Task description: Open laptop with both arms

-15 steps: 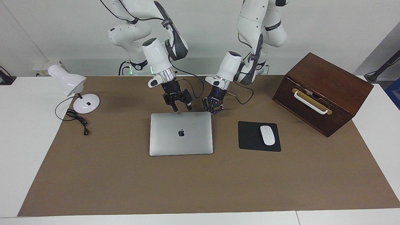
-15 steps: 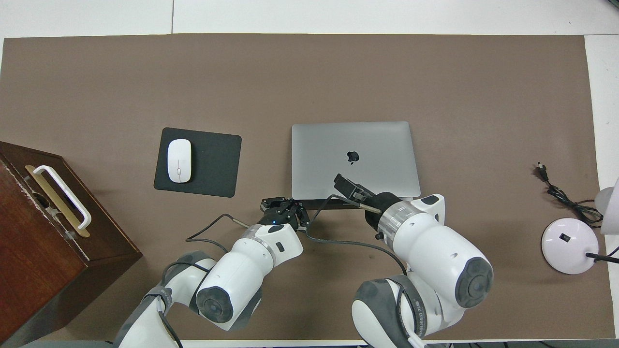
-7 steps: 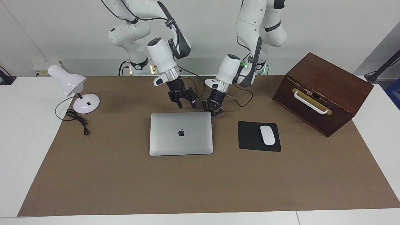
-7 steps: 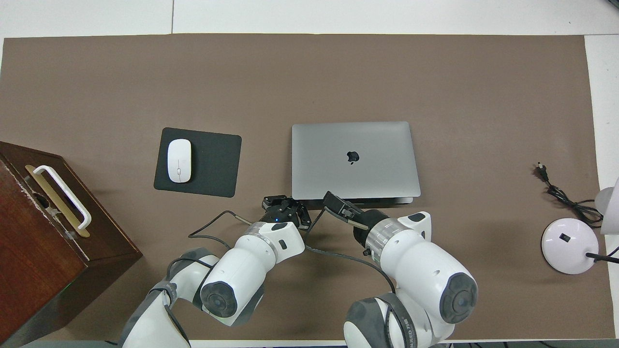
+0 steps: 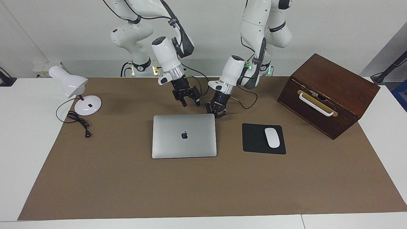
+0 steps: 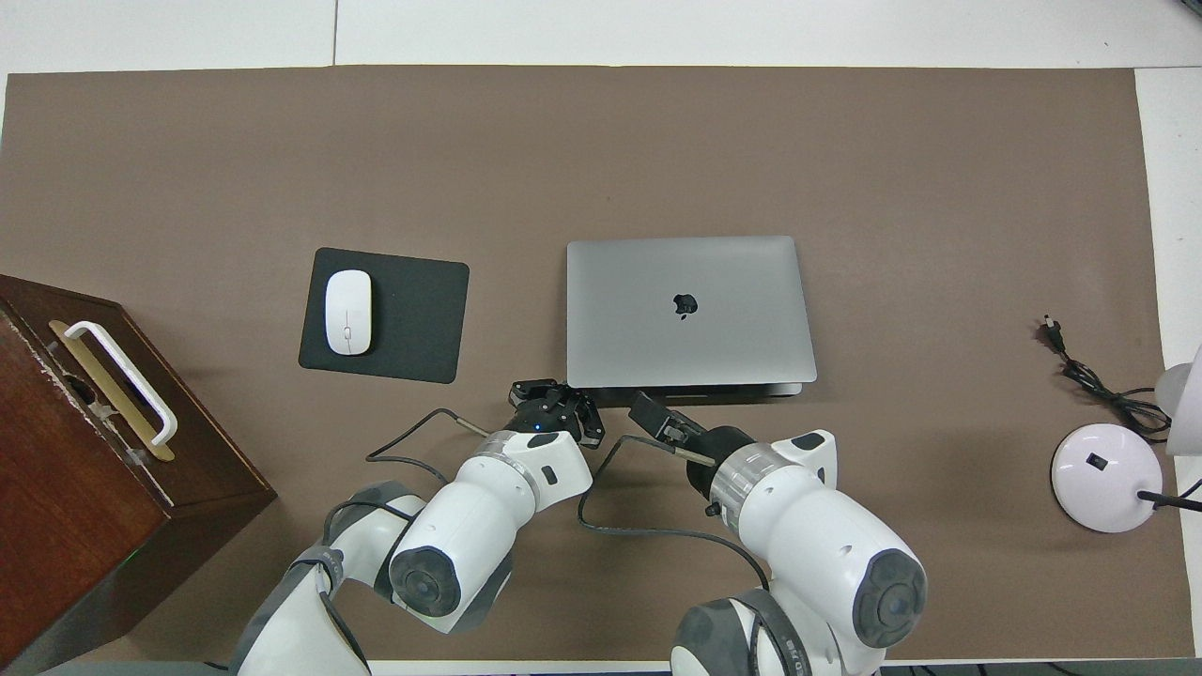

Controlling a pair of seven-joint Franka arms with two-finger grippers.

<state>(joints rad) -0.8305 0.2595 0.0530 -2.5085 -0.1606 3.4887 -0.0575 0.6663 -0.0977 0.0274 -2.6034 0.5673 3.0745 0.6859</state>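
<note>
White jointed arms with dark grey joint covers, ribbed silver wrist rings, black clawed grippers, loose black cables, small green base lights.

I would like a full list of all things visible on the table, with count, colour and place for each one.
laptop: one, silver-grey, lid partly open, middle of the brown mat.
mouse pad: one, black, beside the laptop toward the left arm's end.
mouse: one, white, on the mouse pad.
wooden box: one, dark brown, white handle, left arm's end.
desk lamp: one, white, black cord, right arm's end.
left gripper: one, black, at the laptop's corner nearest the robots.
right gripper: one, black, open, raised above the mat near the laptop's edge nearest the robots.
</note>
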